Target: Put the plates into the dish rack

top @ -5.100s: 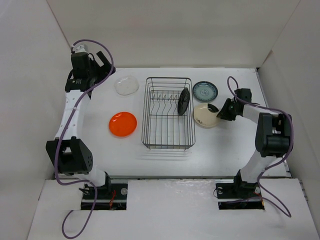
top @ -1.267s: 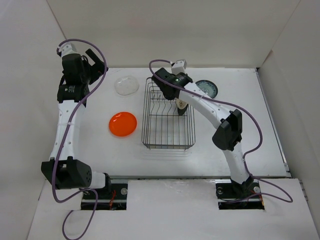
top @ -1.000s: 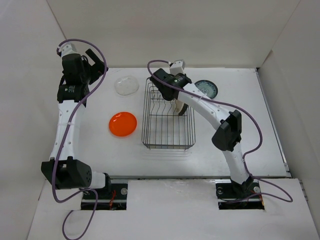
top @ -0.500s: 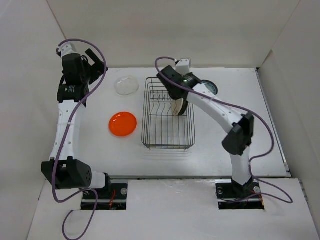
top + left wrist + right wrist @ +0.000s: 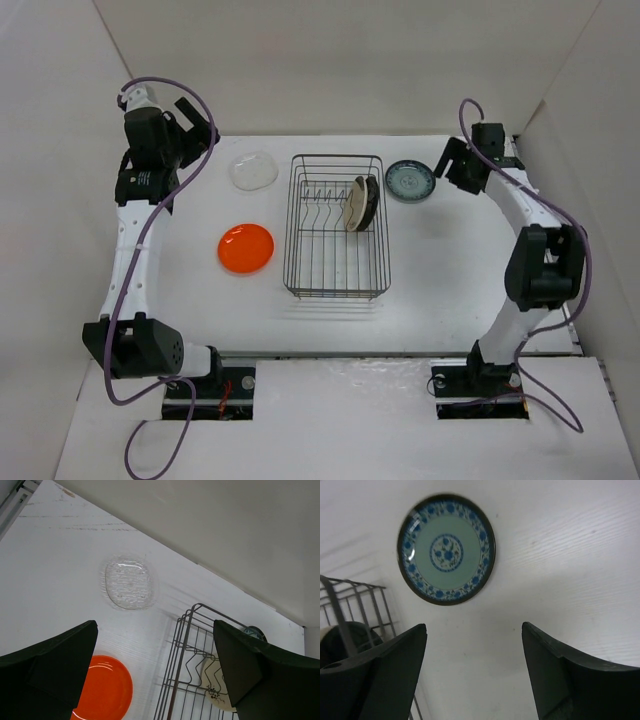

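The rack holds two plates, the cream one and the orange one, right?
Not quite. The rack holds the cream plate and the black plate; the orange plate lies on the table left of it, as the top view shows.

a white table (image 5: 450, 290) sits boxed in by plain white walls (image 5: 340, 70) at back and both sides.

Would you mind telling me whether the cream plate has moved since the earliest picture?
Yes. The cream plate moved left, from beside the teal plate into the dish rack, where it stands on edge beside the black plate.
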Action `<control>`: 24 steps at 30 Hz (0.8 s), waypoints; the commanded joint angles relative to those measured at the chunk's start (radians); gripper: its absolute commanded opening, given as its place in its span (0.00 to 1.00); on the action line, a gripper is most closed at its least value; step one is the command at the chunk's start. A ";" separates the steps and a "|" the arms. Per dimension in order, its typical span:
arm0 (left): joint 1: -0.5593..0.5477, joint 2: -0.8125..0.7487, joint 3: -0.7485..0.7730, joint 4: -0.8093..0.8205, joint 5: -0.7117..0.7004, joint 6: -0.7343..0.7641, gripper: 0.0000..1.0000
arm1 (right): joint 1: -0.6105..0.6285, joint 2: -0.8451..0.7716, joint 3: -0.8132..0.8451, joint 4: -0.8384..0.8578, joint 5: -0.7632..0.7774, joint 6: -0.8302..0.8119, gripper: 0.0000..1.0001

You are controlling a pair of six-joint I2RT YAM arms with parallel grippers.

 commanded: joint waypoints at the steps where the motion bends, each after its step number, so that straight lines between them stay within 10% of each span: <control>1: 0.001 -0.017 -0.017 0.050 0.032 0.012 1.00 | -0.012 0.059 -0.036 0.141 -0.241 0.029 0.82; 24: 0.001 0.012 -0.038 0.091 0.081 0.021 1.00 | -0.079 0.433 0.204 0.039 -0.232 0.041 0.76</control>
